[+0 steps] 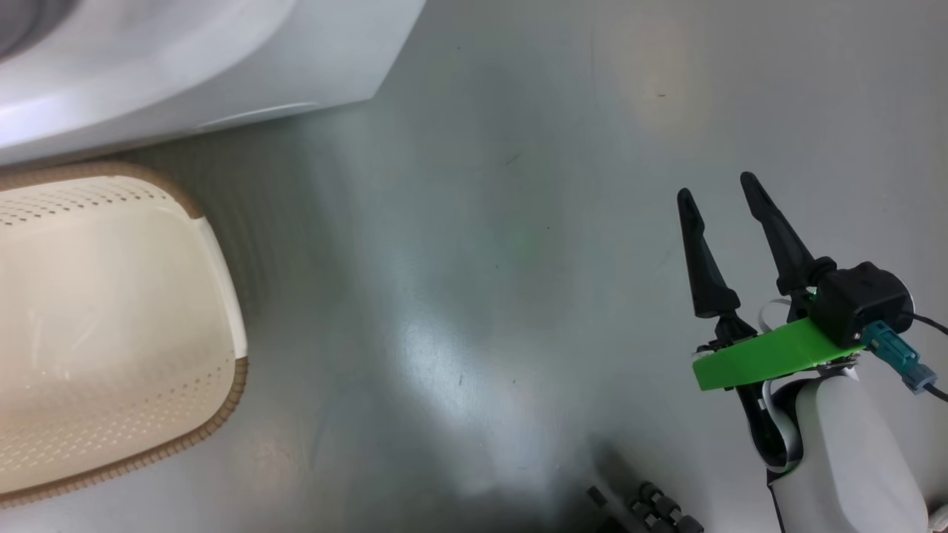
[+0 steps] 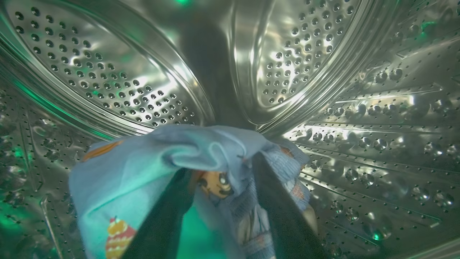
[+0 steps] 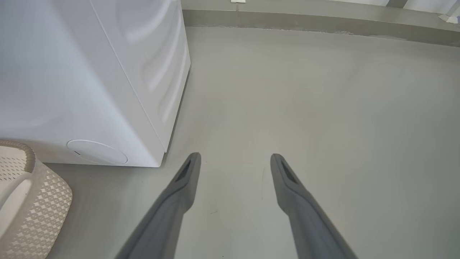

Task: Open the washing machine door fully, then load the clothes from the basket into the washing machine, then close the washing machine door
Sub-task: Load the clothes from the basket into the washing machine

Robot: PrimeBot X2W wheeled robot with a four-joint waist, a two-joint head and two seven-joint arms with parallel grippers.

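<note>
My left gripper [image 2: 221, 167] is deep inside the steel perforated drum [image 2: 107, 72] of the washing machine [image 1: 185, 66]. Its two dark fingers [image 2: 161, 219] stand apart, so it is open. The clothes [image 2: 136, 172], light blue fabric with orange prints, drape over and between the fingers and hide their tips. The cream basket [image 1: 222, 400] with the brown rim sits on the floor in front of the machine; the part of its inside that I see is bare. My right gripper [image 1: 716, 186] hovers open over the floor, right of the machine, holding nothing. The washing machine door is out of view.
The right wrist view looks along the right gripper [image 3: 235, 156] at grey floor, with the machine's white side [image 3: 151, 72], its round lower cap [image 3: 97, 152] and the basket's corner [image 3: 36, 201] at left. A low wall base [image 3: 305, 21] runs across the far end.
</note>
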